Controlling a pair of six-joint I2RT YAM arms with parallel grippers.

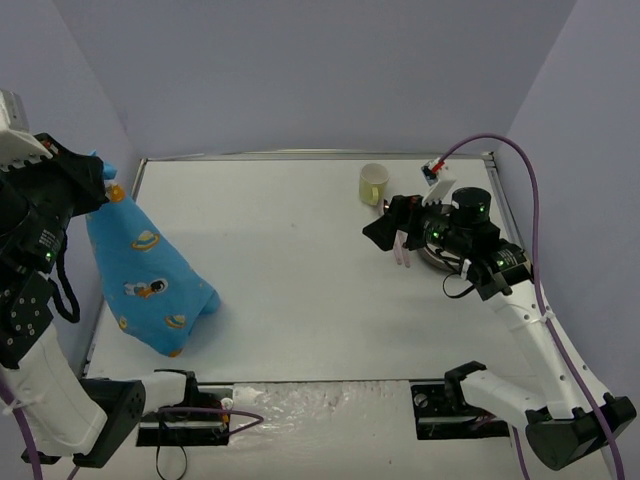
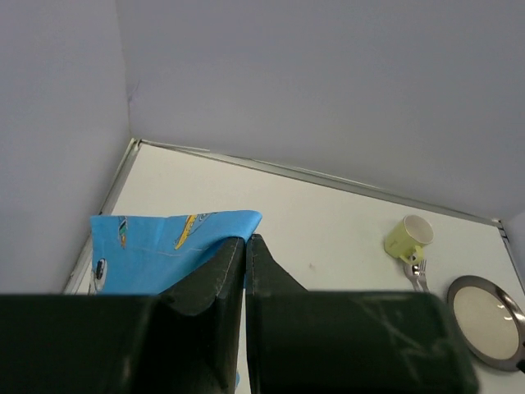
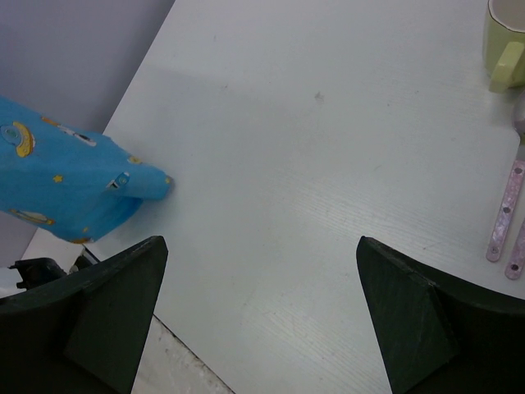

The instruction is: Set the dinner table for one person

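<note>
While the left gripper point(image 2: 246, 242) hangs high at the left edge, its jaws are pinched tight on a corner of the blue placemat point(image 1: 140, 270), and what a drape we have: the cartoon-print cloth falls from that raised corner in a tent shape, its lower end bunched on the white bench point(image 1: 300, 260) close to the left rim. Over on the far right, the right gripper point(image 1: 395, 232) hovers above the bench with its jaws spread wide and nothing between them, pointed back across the open middle toward the cloth. Just beside it waits the rest of the setting: a yellow mug point(image 1: 373, 183) upright near the far edge, a metal-rimmed plate point(image 2: 486, 320) mostly tucked under the right arm in the overhead view, and pink-handled cutlery point(image 3: 502, 222) lying near the mug, one piece showing fork tines in the left wrist view. By my reading, we are early in the game: the placemat is not yet spread flat, and none of the tableware has been laid on it or beside it. What is left looks like most of the job, namely flattening the cloth on the bench in front of the arms, then bringing plate, mug and cutlery across to it one at a time.
</note>
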